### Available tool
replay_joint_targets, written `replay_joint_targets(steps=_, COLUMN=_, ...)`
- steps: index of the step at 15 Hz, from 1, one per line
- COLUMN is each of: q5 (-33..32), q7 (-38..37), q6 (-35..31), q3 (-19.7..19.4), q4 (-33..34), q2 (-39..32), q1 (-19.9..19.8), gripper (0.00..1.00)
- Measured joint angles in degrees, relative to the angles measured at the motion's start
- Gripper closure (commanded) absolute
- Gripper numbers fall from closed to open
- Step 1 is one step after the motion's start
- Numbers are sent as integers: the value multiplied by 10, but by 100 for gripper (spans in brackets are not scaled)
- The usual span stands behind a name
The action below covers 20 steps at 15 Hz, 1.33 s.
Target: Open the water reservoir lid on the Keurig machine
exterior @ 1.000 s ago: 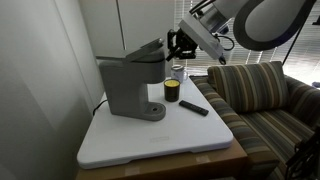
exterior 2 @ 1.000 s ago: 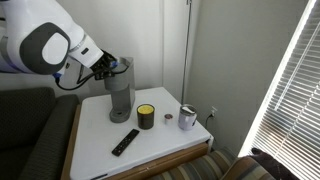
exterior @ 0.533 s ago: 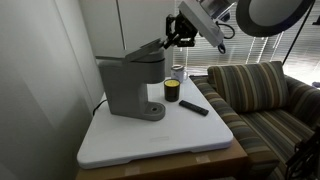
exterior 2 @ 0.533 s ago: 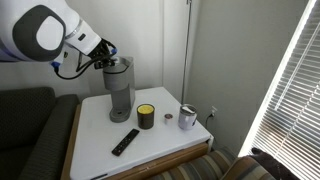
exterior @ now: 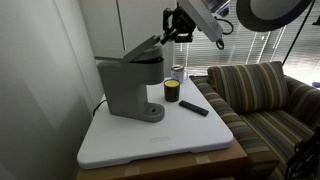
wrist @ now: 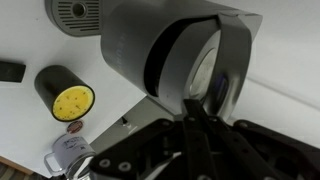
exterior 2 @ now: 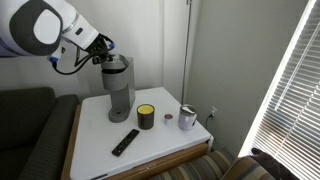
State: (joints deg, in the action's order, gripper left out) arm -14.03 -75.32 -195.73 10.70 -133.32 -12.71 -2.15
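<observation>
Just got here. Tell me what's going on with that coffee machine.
The robot arm's gripper is at the raised free edge of the water reservoir lid on the Keurig machine. The lid stands tilted up, partly open. Whether the gripper clamps the edge or pushes under it isn't clear. A yellow-topped jar and a remote sit beside the machine on the white table.

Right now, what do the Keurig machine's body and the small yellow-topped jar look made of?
Keurig machine: likely moulded plastic, matte grey, even and without glints. Jar: dark sides, speckled yellow filling inside the rim, probably wax; too small to be sure.
</observation>
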Motion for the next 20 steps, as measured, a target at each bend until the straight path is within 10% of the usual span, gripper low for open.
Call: replay_joint_targets(steps=20, q5=0, q7=0, q6=13, q3=13, q4=77, q2=7, q1=4, gripper=100)
